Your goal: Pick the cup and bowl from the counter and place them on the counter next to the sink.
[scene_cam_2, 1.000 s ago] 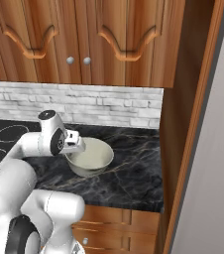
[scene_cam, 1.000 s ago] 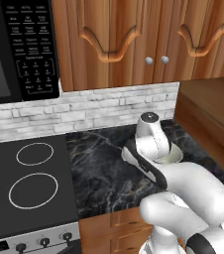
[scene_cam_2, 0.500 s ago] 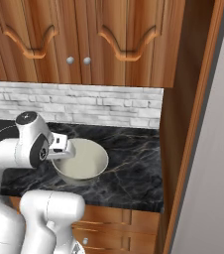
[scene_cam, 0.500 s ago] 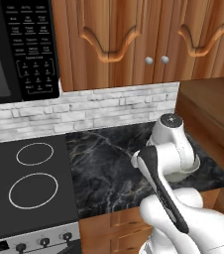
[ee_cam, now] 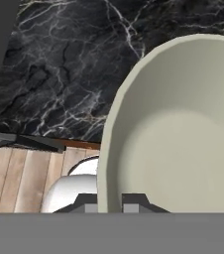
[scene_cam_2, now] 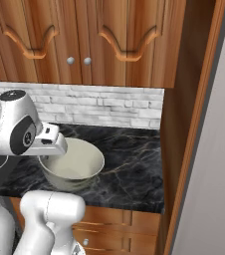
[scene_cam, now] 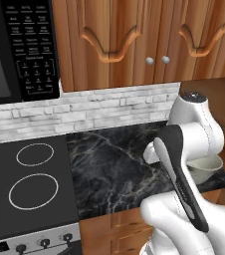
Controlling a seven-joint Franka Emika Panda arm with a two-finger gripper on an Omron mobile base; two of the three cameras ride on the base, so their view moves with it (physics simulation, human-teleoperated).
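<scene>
Bowl: cream-white bowl point(scene_cam_2: 73, 167) sits lower left-centre of right base view; in left base view just a slice of it point(scene_cam: 204, 167) shows at right edge behind the arm. Fills right half of hand view point(ee_cam: 183, 129), inside plain & smooth. Looks raised off the counter, over its front edge – floor boards show under rim at lower left of hand view.
Claw: gripper point(ee_cam: 109, 202) at bottom centre of hand view, nearly closed, pinching bowl's left rim, one finger each side of the wall. In right base view the hand meets rim at bowl's upper left.
Counter: black marble w/ white & gold veins point(scene_cam_2: 134, 164); centre of left base view point(scene_cam: 114, 164), upper left of hand view point(ee_cam: 59, 64).
Stove: flat black top w/ white rings point(scene_cam: 30, 184), lower left of left base view, touching counter's left edge.
Backsplash: pale brick strip point(scene_cam_2: 104, 107) across middle of both base views.
Cabinets: wood doors w/ round knobs point(scene_cam_2: 79, 61) along top.
Microwave: black keypad panel point(scene_cam: 32, 47), upper left of left base view.
</scene>
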